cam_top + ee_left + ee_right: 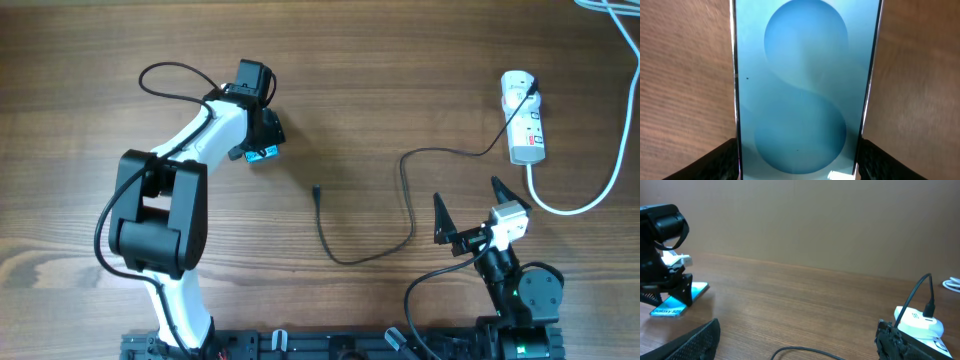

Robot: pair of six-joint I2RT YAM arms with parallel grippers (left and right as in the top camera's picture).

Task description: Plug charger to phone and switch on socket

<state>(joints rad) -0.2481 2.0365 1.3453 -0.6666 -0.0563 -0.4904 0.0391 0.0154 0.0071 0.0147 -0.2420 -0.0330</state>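
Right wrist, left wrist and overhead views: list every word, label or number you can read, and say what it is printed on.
"Galaxy": on the near end of the phone, right wrist view; the characters after it are too blurred to read.
Power strip: small red and dark markings in the overhead view, too small to read.
Left wrist view: the phone's screen shows no readable text.

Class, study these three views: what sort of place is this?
Probably a robotics test bench: a left arm and right arm stand at a wooden table, with a phone, charger and socket laid out.
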